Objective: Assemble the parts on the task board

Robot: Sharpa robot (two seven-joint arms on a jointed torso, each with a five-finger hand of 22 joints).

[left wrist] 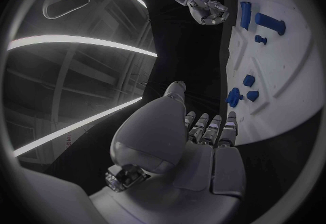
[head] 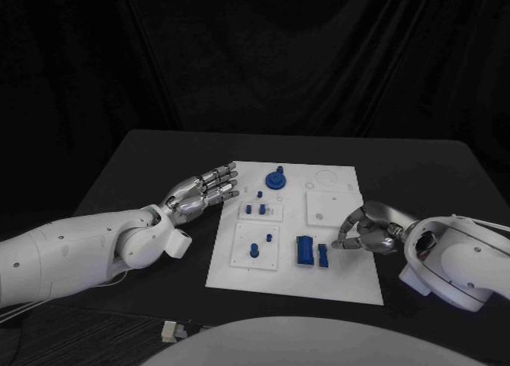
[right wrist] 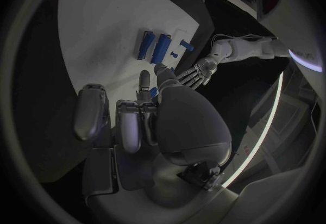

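We see our right hand (head: 364, 232) at the white board's (head: 343, 282) right edge, fingers curled in, grasping nothing visible. Two long blue blocks (head: 311, 252) lie just beside it toward the board's middle, long axes running away from us. Our left hand (head: 200, 192) hovers released at the board's left edge, farther from the blocks.

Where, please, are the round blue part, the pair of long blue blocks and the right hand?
Round blue part (head: 276, 181): head view, on its disc.
Long blue blocks (head: 306, 251): head view, middle of the left block.
Right hand (head: 364, 232): head view, on the curled fingers.
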